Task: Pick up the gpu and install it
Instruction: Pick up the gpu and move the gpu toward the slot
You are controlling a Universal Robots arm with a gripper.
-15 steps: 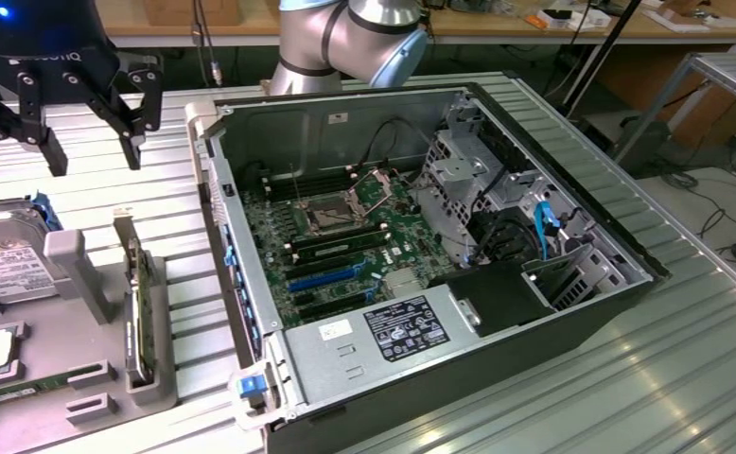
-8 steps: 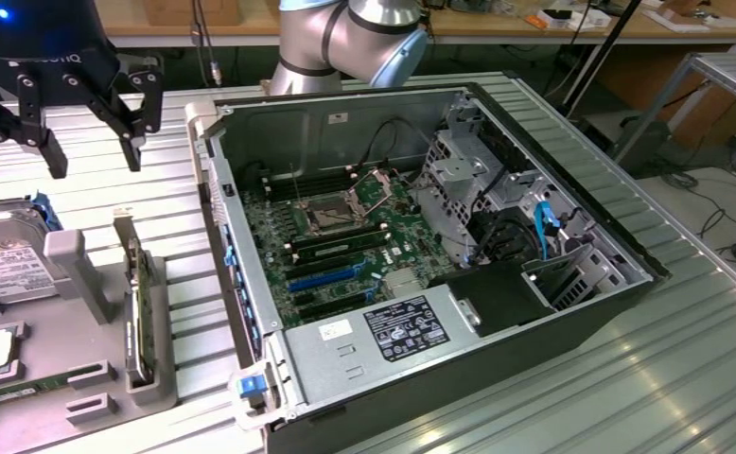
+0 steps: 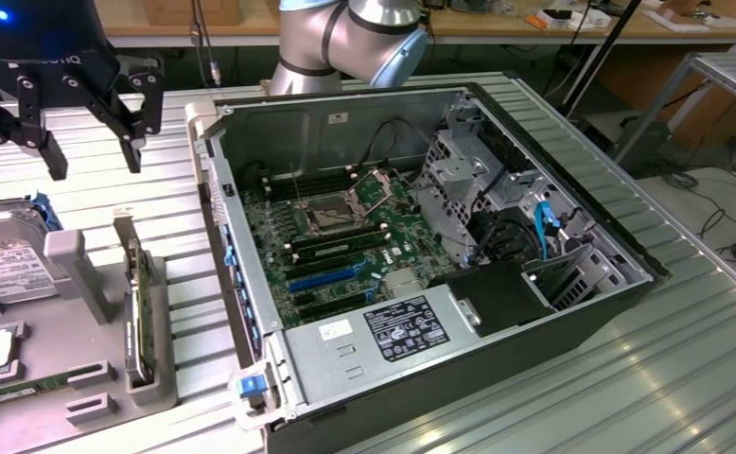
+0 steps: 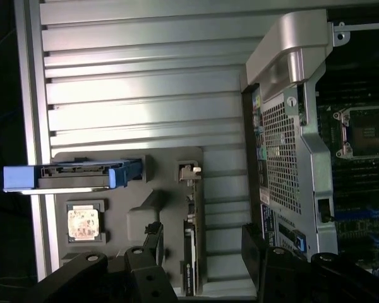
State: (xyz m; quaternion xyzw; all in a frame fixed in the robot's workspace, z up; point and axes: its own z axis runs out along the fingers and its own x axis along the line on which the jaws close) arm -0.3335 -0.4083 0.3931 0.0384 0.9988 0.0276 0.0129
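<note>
Black gripper (image 3: 91, 163) hangs with its jaws wide apart and holds nothing, above the ribbed table (image 3: 671, 378), just beside the far corner of the open computer case (image 3: 225, 236). The gpu (image 3: 141, 303) stands on its edge in a grey holder (image 3: 76, 284), lower than the gripper and nearer to the exterior camera. Its long axis runs parallel to the case wall. In the wrist view the thin card lies on the line between the two fingers, so they are placed to close across its thickness.

The end effector (image 3: 93, 166) carries lettering ending "TIQ"; the power supply label (image 3: 406, 328) is unreadable.
</note>
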